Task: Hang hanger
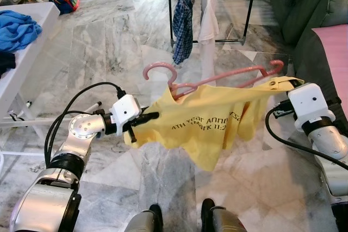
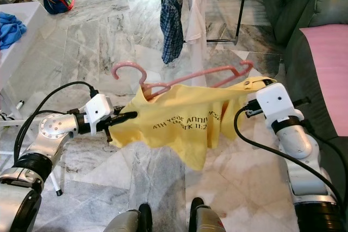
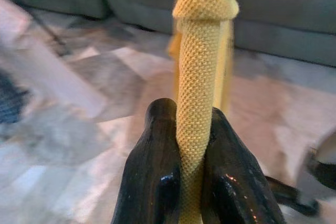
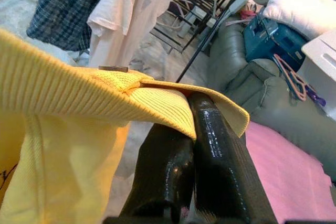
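Wrist views show each end effector, left (image 3: 191, 145) and right (image 4: 191, 129), clamped on yellow shirt (image 1: 209, 120) beneath pink hanger (image 1: 217, 80).

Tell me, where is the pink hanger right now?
In the left eye view, the pink hanger sits mid-frame only partly inside the yellow shirt, stretched between the left gripper and right gripper.

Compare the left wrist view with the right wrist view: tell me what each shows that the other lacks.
Left wrist view: the left gripper shut on a narrow bunched strip of the yellow shirt, with a blurred grey sofa behind.

Right wrist view: the right gripper pinching the shirt's ribbed edge, plus the plaid shirt and white shirt on the black drying rack.

Both: black fingers clamped on yellow fabric.
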Robot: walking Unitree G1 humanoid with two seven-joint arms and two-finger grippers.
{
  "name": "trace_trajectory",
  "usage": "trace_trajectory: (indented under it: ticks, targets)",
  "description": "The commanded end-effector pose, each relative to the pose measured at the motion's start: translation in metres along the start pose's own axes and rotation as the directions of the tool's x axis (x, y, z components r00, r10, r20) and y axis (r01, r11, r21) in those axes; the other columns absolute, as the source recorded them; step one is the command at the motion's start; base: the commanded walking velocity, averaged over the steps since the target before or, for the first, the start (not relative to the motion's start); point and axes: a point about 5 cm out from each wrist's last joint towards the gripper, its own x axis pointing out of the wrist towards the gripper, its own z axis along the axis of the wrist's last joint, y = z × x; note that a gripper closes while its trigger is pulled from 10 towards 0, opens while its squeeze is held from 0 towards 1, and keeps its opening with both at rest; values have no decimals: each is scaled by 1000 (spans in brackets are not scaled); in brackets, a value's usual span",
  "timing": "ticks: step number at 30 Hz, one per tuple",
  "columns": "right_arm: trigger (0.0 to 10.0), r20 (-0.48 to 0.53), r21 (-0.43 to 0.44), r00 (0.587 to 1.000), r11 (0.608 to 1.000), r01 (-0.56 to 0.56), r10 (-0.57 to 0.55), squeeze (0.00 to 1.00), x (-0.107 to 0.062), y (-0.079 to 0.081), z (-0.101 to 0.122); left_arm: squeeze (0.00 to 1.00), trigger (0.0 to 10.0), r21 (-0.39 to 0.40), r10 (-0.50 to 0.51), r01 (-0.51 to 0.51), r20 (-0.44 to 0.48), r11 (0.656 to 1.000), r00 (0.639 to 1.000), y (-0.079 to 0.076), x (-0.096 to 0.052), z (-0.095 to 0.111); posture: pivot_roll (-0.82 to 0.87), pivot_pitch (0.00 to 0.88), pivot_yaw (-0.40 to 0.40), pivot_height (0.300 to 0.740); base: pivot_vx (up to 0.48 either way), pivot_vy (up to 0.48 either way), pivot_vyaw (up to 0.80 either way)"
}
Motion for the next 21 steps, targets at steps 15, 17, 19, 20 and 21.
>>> trace_trajectory:
  ticks: [15, 17, 19, 20, 21]
  targets:
    - [0, 70, -6, 996, 998, -61, 61, 0, 4, -15, 32, 0, 0, -42, 36, -42, -147, 998, 988, -12, -10, -27, -70, 270, 110, 740, 0, 0, 0]
    - [0, 75, -9, 995, 998, -65, 66, 0, 3, -17, 34, 0, 0, -37, 25, -32, -170, 999, 985, -14, -10, -29, -71, 269, 111, 740, 0, 0, 0]
    - [0, 77, -7, 995, 998, -64, 64, 0, 3, -18, 35, 0, 0, -39, 20, -28, -180, 999, 984, -14, -10, -30, -72, 269, 112, 740, 0, 0, 0]
    - [0, 90, 10, 994, 998, -62, 61, 0, 4, -19, 40, 0, 0, -33, 2, -9, -205, 999, 979, -17, -10, -33, -77, 269, 113, 740, 0, 0, 0]
    - [0, 90, 10, 994, 998, -62, 61, 0, 4, -19, 40, 0, 0, -33, 2, -9, -205, 999, 979, -17, -10, -33, -77, 269, 113, 740, 0, 0, 0]
